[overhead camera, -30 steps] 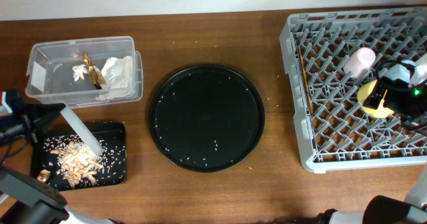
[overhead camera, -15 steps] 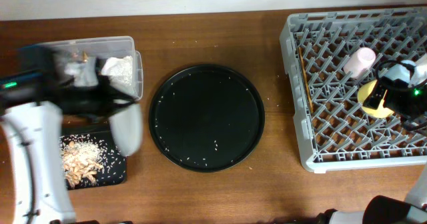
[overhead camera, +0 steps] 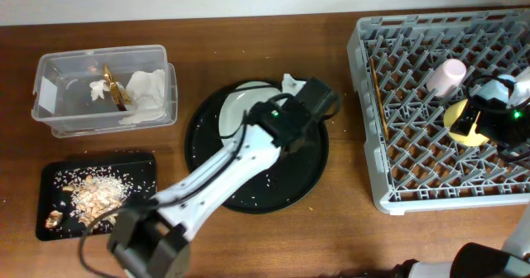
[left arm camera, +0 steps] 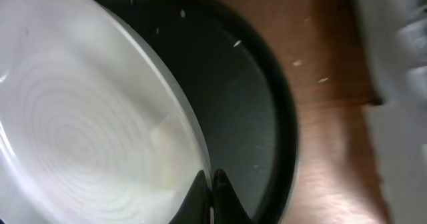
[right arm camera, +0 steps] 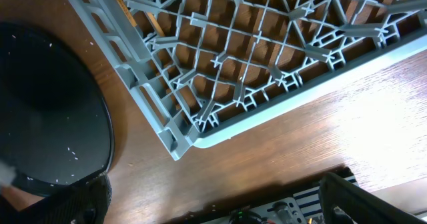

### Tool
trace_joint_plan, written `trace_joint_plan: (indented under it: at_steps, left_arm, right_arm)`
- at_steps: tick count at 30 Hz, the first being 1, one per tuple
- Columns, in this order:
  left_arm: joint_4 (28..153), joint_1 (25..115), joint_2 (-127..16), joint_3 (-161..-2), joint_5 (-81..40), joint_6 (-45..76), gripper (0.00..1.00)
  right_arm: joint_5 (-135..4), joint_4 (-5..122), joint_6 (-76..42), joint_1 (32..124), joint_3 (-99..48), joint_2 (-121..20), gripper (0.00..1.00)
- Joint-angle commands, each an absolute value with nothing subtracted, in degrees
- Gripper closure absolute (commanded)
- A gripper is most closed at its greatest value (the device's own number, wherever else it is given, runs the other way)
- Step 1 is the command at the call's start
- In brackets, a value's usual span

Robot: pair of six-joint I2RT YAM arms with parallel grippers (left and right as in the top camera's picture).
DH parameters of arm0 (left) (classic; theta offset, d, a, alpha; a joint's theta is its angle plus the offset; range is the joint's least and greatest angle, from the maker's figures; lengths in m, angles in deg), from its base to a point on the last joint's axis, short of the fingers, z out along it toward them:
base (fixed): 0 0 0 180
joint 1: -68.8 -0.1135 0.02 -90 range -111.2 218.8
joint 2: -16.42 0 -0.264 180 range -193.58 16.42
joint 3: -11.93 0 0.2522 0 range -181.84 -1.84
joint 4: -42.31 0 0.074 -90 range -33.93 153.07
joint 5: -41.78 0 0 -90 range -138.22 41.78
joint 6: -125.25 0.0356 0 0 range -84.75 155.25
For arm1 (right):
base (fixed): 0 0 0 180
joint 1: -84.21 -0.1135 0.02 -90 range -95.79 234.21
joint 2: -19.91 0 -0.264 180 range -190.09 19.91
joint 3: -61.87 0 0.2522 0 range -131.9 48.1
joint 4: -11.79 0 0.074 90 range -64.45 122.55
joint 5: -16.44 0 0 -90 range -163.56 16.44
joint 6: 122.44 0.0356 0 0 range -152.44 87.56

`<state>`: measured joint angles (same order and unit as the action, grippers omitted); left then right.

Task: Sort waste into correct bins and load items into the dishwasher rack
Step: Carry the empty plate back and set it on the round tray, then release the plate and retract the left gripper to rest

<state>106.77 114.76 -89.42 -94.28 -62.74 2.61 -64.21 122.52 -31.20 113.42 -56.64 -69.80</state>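
Observation:
My left gripper (overhead camera: 281, 104) is shut on the rim of the round grey-white plate (overhead camera: 242, 108) and holds it tilted over the large round black tray (overhead camera: 257, 187). The left wrist view shows the jaws (left arm camera: 212, 184) pinching the plate (left arm camera: 87, 117) edge. My right gripper (right arm camera: 220, 204) is open and empty, hovering over the grey dishwasher rack (overhead camera: 368, 104) next to the yellow bowl (overhead camera: 460, 122). The pink cup (overhead camera: 445, 77) and the chopsticks (overhead camera: 378, 88) lie in the rack. The blue cup is partly in view in the rack.
The clear box (overhead camera: 50, 71) at the back left holds white napkins (overhead camera: 145, 88) and the gold-brown wrapper (overhead camera: 114, 86). The small black tray (overhead camera: 141, 166) holds food scraps (overhead camera: 95, 194) and rice. Rice grains dot the round tray. The rack corner (right arm camera: 183, 144) nears the table's front edge.
My left arm has swung right with the plate, from above the small black tray to above the round black tray. The right arm has not moved.

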Motion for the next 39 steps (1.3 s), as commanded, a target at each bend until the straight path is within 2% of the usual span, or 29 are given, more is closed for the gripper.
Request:
trace_joint_plan:
  at_steps: [1, 12, 13, 14, 15, 16, 21, 24, 25, 26, 27, 32, 36, 39]
  left_arm:
    - [105.48, 114.78, -94.32, -94.54, -64.97, 2.02, 0.99]
    - [106.87, 114.78, -101.66, -94.54, -57.30, 2.00, 0.98]
    - [107.42, 114.78, -101.68, -94.54, -56.58, 2.04, 0.94]
    - [107.57, 114.78, -101.68, -94.54, -56.49, 2.04, 0.69]
    - [108.01, 114.78, -101.68, -94.54, -56.51, 2.04, 0.56]
    - [108.82, 114.78, -101.57, -94.59, -56.51, 2.08, 0.49]
    - [116.30, 112.09, -95.34, -101.69, -56.58, 2.08, 0.49]
    - [117.08, 104.50, -87.17, -104.44, -56.60, 2.06, 0.49]
    - [117.30, 101.18, -84.87, -104.44, -56.60, 2.08, 0.42]
    - [118.70, 95.78, -82.14, -104.47, -57.61, 2.08, 0.33]
    - [120.19, 91.83, -80.72, -104.47, -59.29, 2.08, 0.01]
    - [131.38, 71.22, -79.13, -104.20, -60.03, 2.06, 0.01]
    - [133.78, 64.66, -79.13, -104.20, -60.03, 2.06, 0.01]
    - [133.76, 63.98, -79.13, -104.20, -60.01, 2.06, 0.01]
  right_arm:
    - [-63.71, 122.65, -31.31, 113.53, -56.62, -69.12, 0.02]
    - [-63.71, 122.67, -31.31, 113.53, -56.62, -69.28, 0.02]
    - [-63.71, 122.67, -31.31, 113.53, -56.62, -69.28, 0.02]
    - [-63.71, 122.67, -31.31, 113.53, -56.62, -69.28, 0.02]
    - [-63.71, 122.65, -31.31, 113.53, -56.62, -69.28, 0.02]
    - [-63.71, 122.65, -31.31, 113.53, -56.62, -69.28, 0.02]
    - [-63.71, 122.65, -31.31, 113.53, -56.62, -69.28, 0.02]
    - [-63.71, 122.65, -31.31, 113.53, -56.62, -69.28, 0.02]
    - [-63.71, 122.65, -31.31, 113.53, -56.62, -69.28, 0.02]
    - [-63.71, 122.67, -31.31, 113.53, -56.62, -69.28, 0.02]
    - [-63.71, 122.65, -31.31, 113.53, -56.62, -69.28, 0.02]
    - [-63.71, 122.67, -31.31, 113.53, -56.62, -69.28, 0.02]
    - [-63.71, 120.40, -31.31, 113.53, -56.62, -69.28, 0.02]
    - [-61.77, 120.29, -31.27, 113.53, -56.62, -69.28, 0.02]
